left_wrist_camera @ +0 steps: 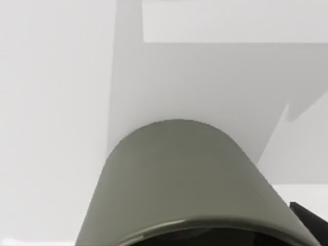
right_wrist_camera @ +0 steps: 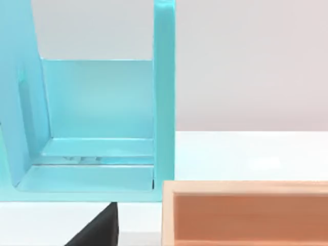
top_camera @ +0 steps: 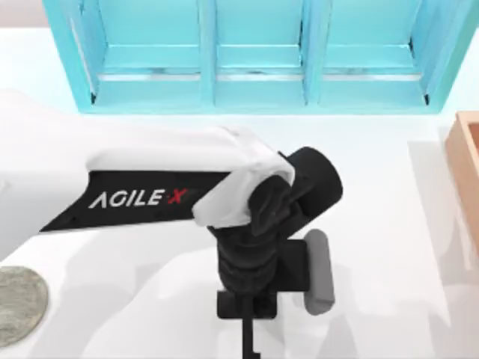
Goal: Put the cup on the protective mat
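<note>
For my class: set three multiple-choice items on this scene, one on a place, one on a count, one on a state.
1. Where in the top view does the protective mat lie?
A lower left edge
B upper right
C centre

2. How many compartments does the turquoise shelf show?
A two
B three
C five

3. The cup is:
A on the mat
B off the mat, close under the left pincer
C inside the shelf

Answers:
1 A, the grey disc is cut by the lower left edge.
2 B, two uprights split it into three.
3 B, the left wrist view shows white table behind the cup.
</note>
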Controlling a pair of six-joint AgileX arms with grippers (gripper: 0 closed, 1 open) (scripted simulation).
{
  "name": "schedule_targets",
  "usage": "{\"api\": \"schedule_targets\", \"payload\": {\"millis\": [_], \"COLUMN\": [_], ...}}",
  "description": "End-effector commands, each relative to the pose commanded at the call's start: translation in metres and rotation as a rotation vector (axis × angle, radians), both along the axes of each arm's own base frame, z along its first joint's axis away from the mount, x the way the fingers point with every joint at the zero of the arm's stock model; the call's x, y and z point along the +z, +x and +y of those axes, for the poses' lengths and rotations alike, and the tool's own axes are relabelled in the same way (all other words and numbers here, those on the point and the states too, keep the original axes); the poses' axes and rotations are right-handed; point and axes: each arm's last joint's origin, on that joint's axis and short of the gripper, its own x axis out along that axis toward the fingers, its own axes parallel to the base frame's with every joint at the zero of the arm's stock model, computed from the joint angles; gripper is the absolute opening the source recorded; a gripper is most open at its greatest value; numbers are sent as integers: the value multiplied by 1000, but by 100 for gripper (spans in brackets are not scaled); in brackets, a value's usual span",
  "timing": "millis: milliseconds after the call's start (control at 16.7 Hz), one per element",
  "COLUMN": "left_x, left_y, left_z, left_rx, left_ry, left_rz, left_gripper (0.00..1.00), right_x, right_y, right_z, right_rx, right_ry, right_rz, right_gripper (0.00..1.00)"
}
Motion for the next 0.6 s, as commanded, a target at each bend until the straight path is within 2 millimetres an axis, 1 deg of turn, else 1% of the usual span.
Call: {"api": "schedule_targets", "payload": {"millis": [120,180,300,420,480,600], "left_x": [1,2,9,20,26,37], "left_y": [1,3,13,27,35,47], "left_z": [1,4,21,50,70,116], "left_rx": [4,25,131,301,409,661], "left_ry": [-1,-1,-7,-14,-17,-21], "left_rz": [0,0,2,5,7,15], "left_gripper": [0,0,0,0,0,0], "right_x": [0,0,0,0,0,0], "right_y": [0,0,0,0,0,0], "right_z": [0,0,0,0,0,0], "right_rx": [0,0,0,0,0,0], "right_ry": [0,0,0,0,0,0], "right_rz": [0,0,0,0,0,0], "right_gripper": [100,100,100,100,100,100]}}
